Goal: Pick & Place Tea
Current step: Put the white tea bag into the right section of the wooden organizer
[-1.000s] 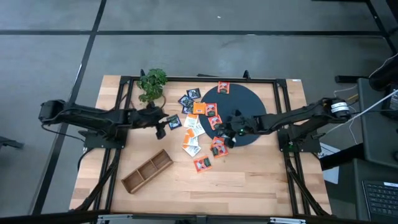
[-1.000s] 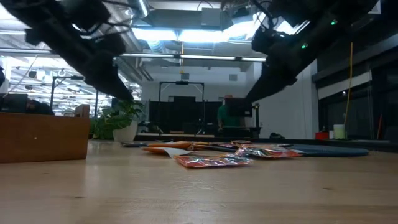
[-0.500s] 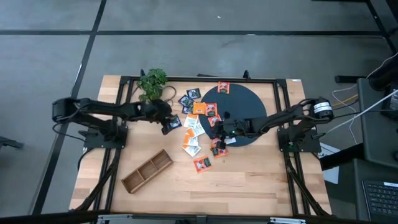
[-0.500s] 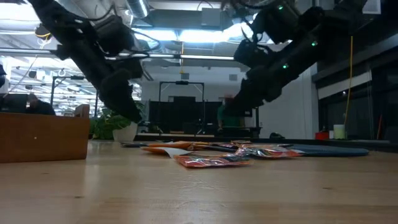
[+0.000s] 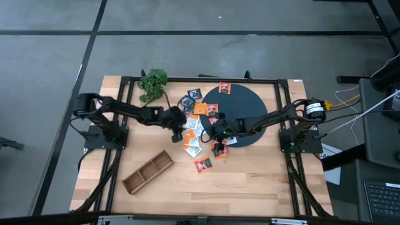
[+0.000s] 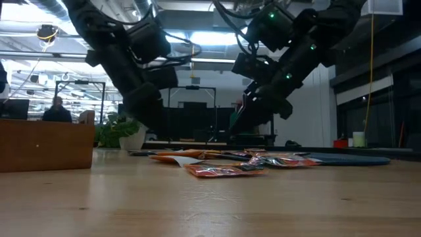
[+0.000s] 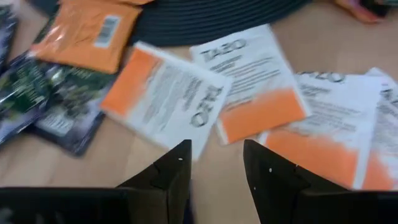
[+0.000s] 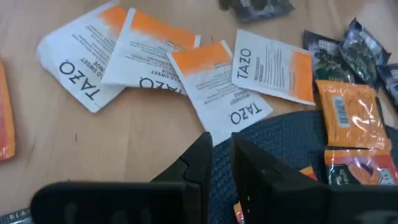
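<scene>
Both arms have swung in toward table centre over the last sec, so you're at the approach, nothing picked yet. Left gripper now hangs at the 9 o'clock edge of the tea sachets, fingers partly open, empty. Right gripper sits at the 7 o'clock rim of the dark disc, jaws narrow, holding nothing. Wooden tray, toward 7 o'clock from the pile, looks empty in all compartments. A few sachets lie on the disc; the rest are scattered on the table.

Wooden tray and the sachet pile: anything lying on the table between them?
No. In the high view, bare table separates the wooden tray from the nearest sachet; the other sachets lie farther off.
</scene>
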